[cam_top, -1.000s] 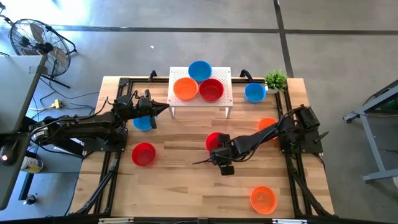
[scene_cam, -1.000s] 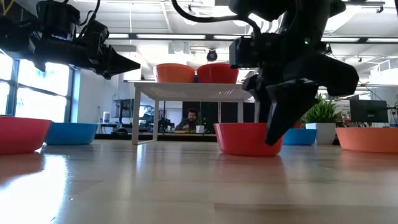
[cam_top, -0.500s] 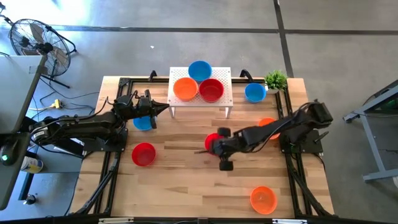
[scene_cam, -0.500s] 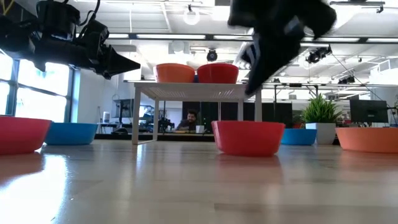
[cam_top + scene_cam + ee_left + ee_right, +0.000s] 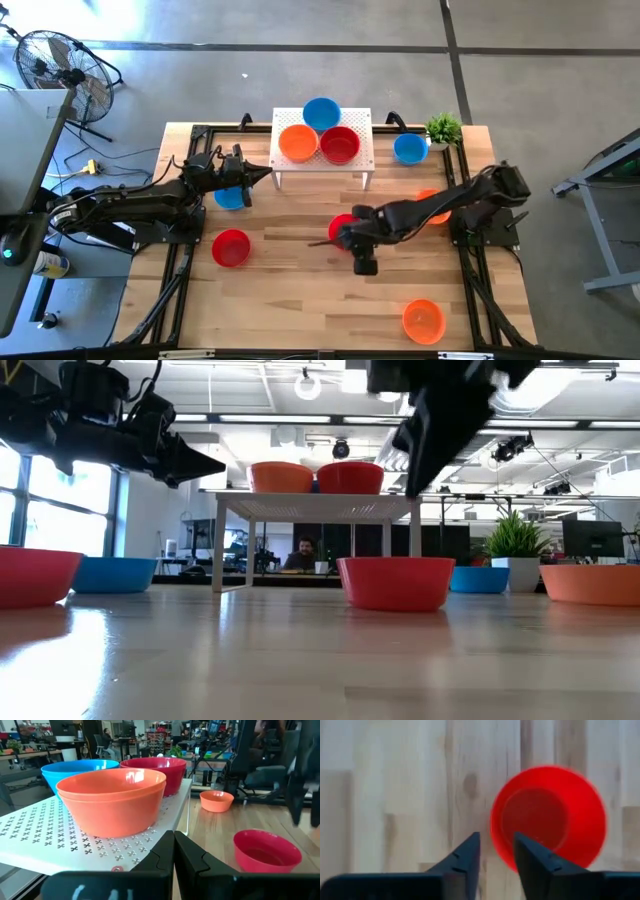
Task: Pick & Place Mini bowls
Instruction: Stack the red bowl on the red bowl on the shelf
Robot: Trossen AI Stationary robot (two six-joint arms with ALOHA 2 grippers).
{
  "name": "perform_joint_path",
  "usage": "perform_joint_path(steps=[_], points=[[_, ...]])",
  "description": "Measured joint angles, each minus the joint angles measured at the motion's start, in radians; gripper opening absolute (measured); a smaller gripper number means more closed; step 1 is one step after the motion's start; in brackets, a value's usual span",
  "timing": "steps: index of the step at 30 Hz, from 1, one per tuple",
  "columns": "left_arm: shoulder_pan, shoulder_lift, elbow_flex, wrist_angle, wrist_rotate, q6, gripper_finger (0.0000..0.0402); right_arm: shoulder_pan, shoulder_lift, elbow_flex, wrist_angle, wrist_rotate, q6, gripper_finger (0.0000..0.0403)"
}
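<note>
the left gripper (image 5: 262, 172) hangs where it was a second ago, just left of the white stand (image 5: 322, 150), its fingers pressed together on nothing. on that stand sit an orange bowl (image 5: 297, 143), a blue bowl (image 5: 321, 112) and a red stand bowl (image 5: 340, 145), all glossy and upright.

the change is at the table's middle. a second ago the right gripper (image 5: 341, 238) was down at the near side of the red bowl (image 5: 343, 227); it has since lifted clear and swung over the bowl. in the low view the bowl (image 5: 396, 582) sits flat on the wood with nothing touching it, and has slid slightly left. that reads as a missed or abandoned grasp, so this bowl is not yet picked.

in the right wrist view the bowl (image 5: 549, 817) is a smooth round shell, open side up, empty. the dark fingers (image 5: 464, 855) stand narrowly apart, empty, roughly over the bowl's rim.

other bowls lie scattered: red and blue at the left, blue and orange at the right, another orange near right.
</note>
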State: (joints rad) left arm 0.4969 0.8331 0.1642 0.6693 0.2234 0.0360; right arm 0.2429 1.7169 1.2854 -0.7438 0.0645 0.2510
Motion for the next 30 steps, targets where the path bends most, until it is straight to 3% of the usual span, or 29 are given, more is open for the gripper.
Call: perform_joint_path(steps=[5,10,16,22,30], points=[[0.0,0.0,0.0,-0.007,0.0,0.005,0.0,0.019,0.083,0.0,0.002,0.083,-0.045,0.0154],[0.0,0.0,0.0,-0.008,0.0,0.005,0.0,0.019,0.154,0.0,0.025,0.071,-0.063,0.0157],[0.0,0.0,0.0,-0.009,0.0,0.005,0.0,0.019,0.229,0.0,0.036,0.107,-0.075,0.0112],[0.0,0.0,0.0,-0.015,0.0,0.006,0.0,0.005,0.242,0.0,0.057,0.117,-0.077,0.0015],[0.0,0.0,0.0,-0.015,0.0,0.008,0.0,0.005,0.189,0.007,0.082,-0.009,-0.102,0.0003]])
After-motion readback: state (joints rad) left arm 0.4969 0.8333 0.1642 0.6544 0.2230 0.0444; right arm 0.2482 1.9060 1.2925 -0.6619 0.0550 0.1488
